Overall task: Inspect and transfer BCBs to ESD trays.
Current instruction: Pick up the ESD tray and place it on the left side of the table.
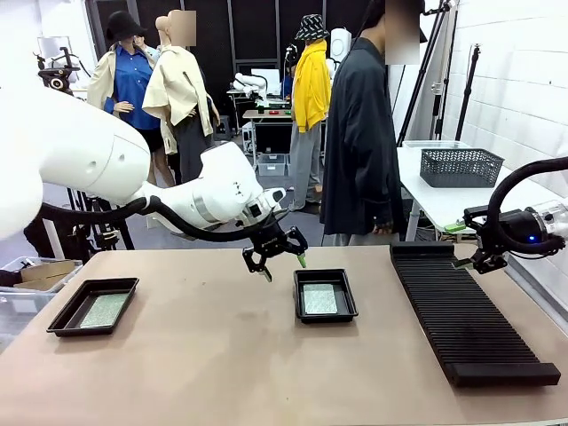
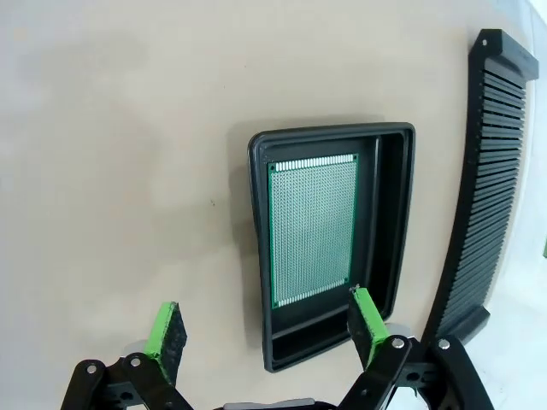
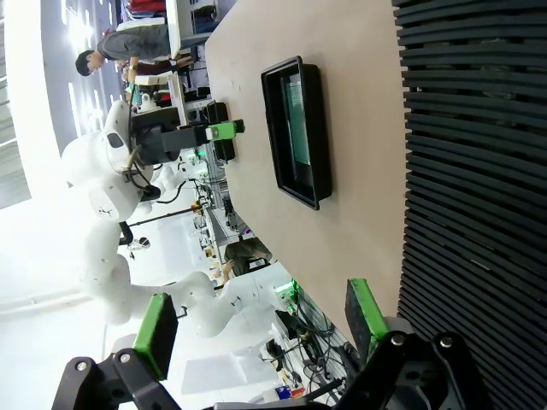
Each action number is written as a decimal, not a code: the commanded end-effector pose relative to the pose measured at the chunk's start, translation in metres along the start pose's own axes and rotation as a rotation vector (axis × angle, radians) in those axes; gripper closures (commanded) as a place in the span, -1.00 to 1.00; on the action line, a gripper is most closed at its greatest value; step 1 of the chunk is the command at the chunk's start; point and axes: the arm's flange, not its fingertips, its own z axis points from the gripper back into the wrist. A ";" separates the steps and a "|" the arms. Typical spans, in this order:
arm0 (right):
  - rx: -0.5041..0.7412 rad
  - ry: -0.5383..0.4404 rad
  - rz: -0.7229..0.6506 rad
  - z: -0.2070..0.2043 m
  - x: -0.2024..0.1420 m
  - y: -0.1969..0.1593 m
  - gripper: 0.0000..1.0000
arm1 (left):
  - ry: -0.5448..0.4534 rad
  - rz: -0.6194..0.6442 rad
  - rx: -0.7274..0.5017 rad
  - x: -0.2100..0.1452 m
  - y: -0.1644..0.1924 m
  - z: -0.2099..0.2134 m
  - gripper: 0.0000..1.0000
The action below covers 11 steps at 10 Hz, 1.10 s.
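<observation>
Two trays are seen on the table (image 1: 222, 355), each with a board lying flat on its floor: the left tray (image 1: 60, 322) with its board (image 1: 104, 310), the middle tray (image 1: 348, 302) with its board (image 1: 319, 299). The left gripper (image 1: 275, 260) hangs just above the table beside the middle tray, jaws spread wide and empty; the right gripper (image 1: 475, 259) hovers over the rack (image 1: 470, 328), likewise released. The boards are judged light, thin, stiff and somewhat fragile; a hold on opposite long edges is advised, the perforated face being avoided. Glossy black plastic with flared rims is shown by the trays; a fine dotted green grid is seen on the board. The rack is ribbed and matte.
</observation>
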 end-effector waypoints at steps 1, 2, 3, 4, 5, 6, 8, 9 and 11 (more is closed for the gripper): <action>-0.007 0.005 -0.009 0.000 0.002 0.002 -1.00 | -0.027 0.030 0.059 0.008 -0.011 -0.011 -1.00; -0.007 0.005 -0.009 0.000 0.002 0.002 -1.00 | -0.017 0.043 0.073 0.008 -0.013 -0.019 -1.00; -0.007 0.005 -0.009 0.000 0.002 0.002 -1.00 | -0.010 0.038 0.091 0.007 -0.018 -0.028 -1.00; -0.007 0.005 -0.009 0.000 0.002 0.002 -1.00 | -0.004 0.029 0.108 0.003 -0.024 -0.035 -1.00; -0.007 0.005 -0.009 0.000 0.002 0.002 -1.00 | 0.000 0.030 0.130 0.000 -0.026 -0.040 -1.00; -0.007 0.005 -0.009 0.000 0.002 0.002 -1.00 | -0.005 0.034 0.152 0.001 -0.027 -0.047 -1.00; -0.007 0.005 -0.009 0.000 0.002 0.002 -1.00 | -0.027 0.033 0.183 0.008 -0.028 -0.054 -1.00; -0.007 0.005 -0.009 0.000 0.002 0.002 -1.00 | -0.029 0.028 0.189 0.009 -0.029 -0.055 -0.90; -0.007 0.005 -0.009 0.000 0.002 0.002 -1.00 | -0.028 0.012 0.195 0.009 -0.029 -0.057 -0.48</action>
